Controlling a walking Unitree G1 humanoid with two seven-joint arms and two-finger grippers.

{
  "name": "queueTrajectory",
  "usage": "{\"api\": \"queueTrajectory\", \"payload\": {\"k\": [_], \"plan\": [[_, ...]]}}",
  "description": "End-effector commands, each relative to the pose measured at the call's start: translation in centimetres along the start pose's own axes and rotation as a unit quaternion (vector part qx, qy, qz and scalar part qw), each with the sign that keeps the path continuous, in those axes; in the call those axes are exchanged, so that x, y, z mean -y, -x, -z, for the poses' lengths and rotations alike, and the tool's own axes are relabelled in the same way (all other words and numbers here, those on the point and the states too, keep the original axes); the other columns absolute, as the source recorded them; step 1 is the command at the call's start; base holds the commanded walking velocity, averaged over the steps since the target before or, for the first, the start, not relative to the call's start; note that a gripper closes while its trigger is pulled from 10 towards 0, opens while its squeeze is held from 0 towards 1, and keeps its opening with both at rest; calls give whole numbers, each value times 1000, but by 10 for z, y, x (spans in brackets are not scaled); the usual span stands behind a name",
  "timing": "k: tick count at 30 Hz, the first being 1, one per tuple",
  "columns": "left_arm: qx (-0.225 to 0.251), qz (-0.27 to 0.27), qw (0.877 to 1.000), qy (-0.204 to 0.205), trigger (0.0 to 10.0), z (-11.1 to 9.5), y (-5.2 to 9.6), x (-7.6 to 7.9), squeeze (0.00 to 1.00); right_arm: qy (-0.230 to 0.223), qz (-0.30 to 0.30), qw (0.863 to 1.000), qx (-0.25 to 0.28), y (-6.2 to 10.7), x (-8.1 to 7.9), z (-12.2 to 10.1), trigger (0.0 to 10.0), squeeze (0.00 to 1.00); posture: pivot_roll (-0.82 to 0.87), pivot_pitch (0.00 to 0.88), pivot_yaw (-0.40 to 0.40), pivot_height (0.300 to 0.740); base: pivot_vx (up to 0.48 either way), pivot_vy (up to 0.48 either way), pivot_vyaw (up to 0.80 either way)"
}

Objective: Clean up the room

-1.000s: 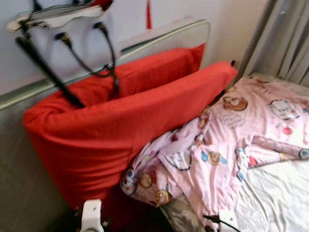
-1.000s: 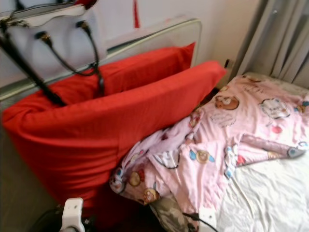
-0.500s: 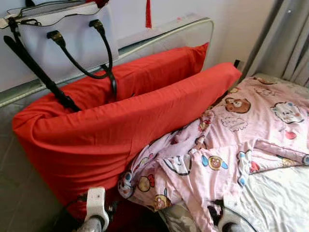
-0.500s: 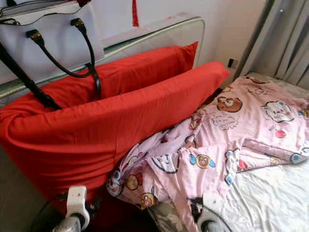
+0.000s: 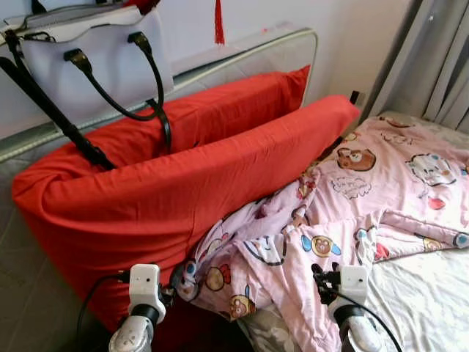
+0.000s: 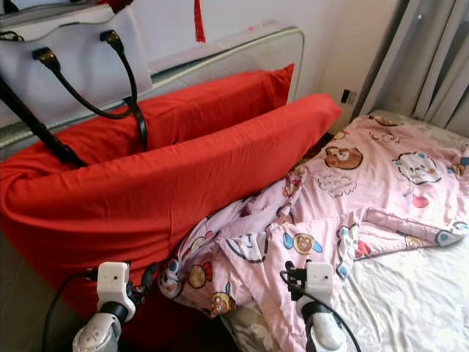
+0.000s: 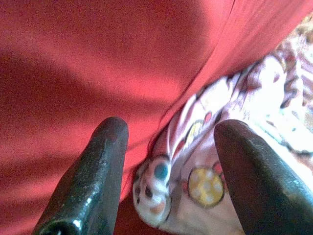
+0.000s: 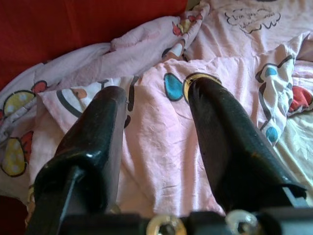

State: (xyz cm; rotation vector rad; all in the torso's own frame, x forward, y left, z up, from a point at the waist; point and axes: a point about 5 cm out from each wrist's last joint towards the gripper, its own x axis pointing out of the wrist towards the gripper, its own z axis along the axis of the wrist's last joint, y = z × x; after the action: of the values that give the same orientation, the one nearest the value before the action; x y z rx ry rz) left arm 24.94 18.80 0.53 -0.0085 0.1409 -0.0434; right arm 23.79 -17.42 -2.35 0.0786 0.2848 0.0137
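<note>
A crumpled pink quilt [image 5: 352, 198] with cartoon bears lies across the bed, its bunched edge against one long folded red cushion [image 5: 183, 183] that leans on the headboard. My left gripper [image 7: 168, 142] is open low at the front, its fingers [image 7: 93, 171] pointing at the quilt's corner where it meets the red cushion. My right gripper [image 8: 156, 88] is open just above the pink quilt [image 8: 161, 147], with nothing between its fingers [image 8: 220, 132]. In the head views the left wrist [image 5: 144, 287] and right wrist [image 5: 350, 284] rise from the bottom edge.
A white handbag [image 5: 95, 66] with black handles rests on the padded headboard [image 5: 256, 51] behind the cushion. A red tassel [image 5: 218, 22] hangs on the wall. Grey curtains [image 5: 440, 66] close off the right side. White sheet [image 5: 425, 293] shows at the lower right.
Both arms have come up into the head views from the bottom edge, toward the quilt. The camera has shifted a little; quilt, cushion and bag stay put.
</note>
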Motion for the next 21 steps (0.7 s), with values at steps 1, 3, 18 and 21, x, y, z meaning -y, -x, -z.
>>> {"api": "queueTrajectory", "payload": {"k": [1, 3, 18, 21], "plan": [[8, -3, 1000, 5, 10000, -5, -4, 0, 0, 2, 15, 1000, 21, -1, 2, -5, 10000, 0, -42, 0, -15, 730, 0, 0, 0], [9, -7, 1000, 7, 10000, -7, -7, -1, 0, 3, 28, 999, 26, -2, 3, -8, 10000, 0, -45, 0, -11, 730, 0, 0, 0], [23, -15, 1000, 15, 10000, -17, -10, -4, 0, 8, 47, 997, 63, -8, 4, -27, 10000, 0, -41, 0, -11, 705, 0, 0, 0], [22, -13, 1000, 17, 10000, -17, -10, -2, 0, 11, 40, 998, 57, -10, 0, -28, 10000, 0, -45, 0, -11, 705, 0, 0, 0]]}}
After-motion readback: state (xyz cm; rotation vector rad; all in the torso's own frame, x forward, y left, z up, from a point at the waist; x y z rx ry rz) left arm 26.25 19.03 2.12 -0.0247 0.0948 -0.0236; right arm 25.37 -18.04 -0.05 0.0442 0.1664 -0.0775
